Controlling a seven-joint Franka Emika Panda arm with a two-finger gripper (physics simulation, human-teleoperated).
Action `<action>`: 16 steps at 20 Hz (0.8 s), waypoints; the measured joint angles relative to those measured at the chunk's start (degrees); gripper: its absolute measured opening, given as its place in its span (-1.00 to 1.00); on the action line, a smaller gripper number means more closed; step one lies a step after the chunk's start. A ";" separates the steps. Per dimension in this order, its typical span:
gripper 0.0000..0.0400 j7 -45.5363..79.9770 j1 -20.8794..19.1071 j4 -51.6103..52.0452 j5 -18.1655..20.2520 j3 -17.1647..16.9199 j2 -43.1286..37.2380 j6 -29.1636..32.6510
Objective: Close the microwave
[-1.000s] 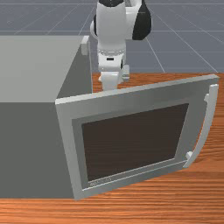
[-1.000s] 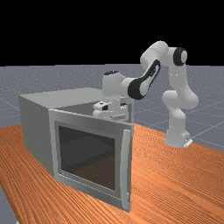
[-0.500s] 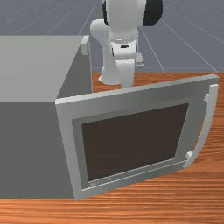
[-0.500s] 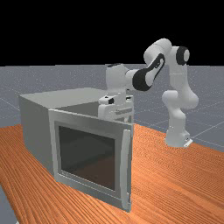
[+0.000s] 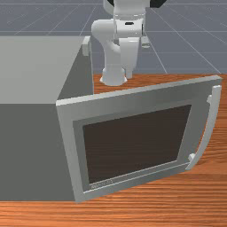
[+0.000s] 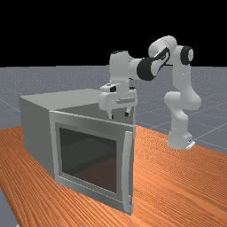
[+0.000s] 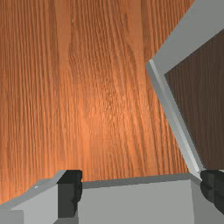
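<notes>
Orange-brown wood [image 6: 177,177] bears a boxy grey open microwave [image 6: 80,148].

gridded floor [image 5: 190,44] and black backdrop [image 6: 53,31] show a simulator's space.

Our inventory, taken from the microwave door [image 6: 88,125]:
- One arm [image 6: 189,97], white and grey with black bands; base [image 6: 178,139] well apart from the door, toward the far view's right; upper links bent high, reaching back toward the door.
- One wrist [image 6: 119,66], carried upright above the door's top edge in the far view.
- One gripper [image 6: 119,115], pointing down, just above that edge in the far view and beyond it in the front view, not touching.
- Two fingers [image 7: 69,188], dark-tipped; we hold them wide apart.
</notes>
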 joint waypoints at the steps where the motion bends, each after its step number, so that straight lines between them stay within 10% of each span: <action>1: 1.00 0.58 0.35 0.12 -0.07 0.22 0.09 0.00; 16: 1.00 -0.60 1.03 11.18 0.83 0.98 4.72 -6.75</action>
